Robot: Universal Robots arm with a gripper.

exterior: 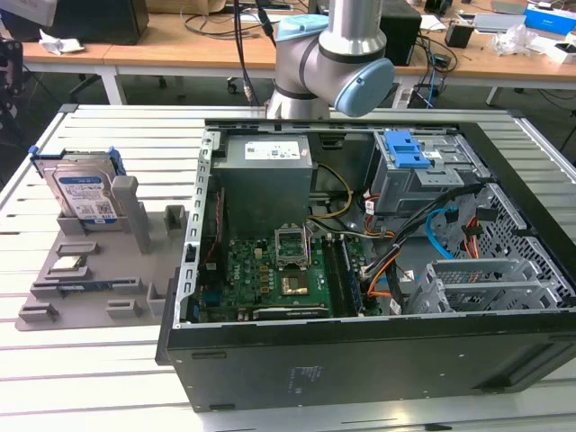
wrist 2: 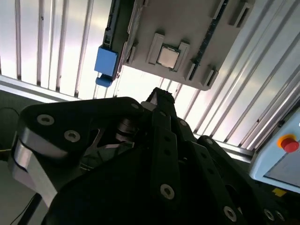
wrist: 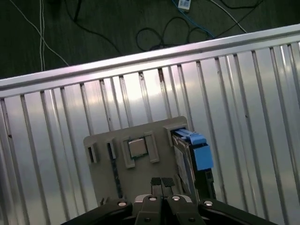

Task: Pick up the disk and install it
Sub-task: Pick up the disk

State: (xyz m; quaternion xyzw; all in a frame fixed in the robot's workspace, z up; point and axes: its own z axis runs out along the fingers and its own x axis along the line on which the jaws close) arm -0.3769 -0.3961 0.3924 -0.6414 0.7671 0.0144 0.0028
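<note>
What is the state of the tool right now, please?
Tool: closed, holding nothing; the disk stands in the grey tray.

You've got wooden desks (exterior: 180, 52) behind your ribbed metal table (exterior: 90, 378), and loose cables (wrist: 154, 35) trailing across a dark floor (wrist: 93, 23).

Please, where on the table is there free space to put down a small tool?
Bare slats of the table lie between the grey tray and the near edge, and beyond the tray toward the far edge. The gap between tray and computer case is narrow. Inside the case, cables and motherboard leave no room.
</note>
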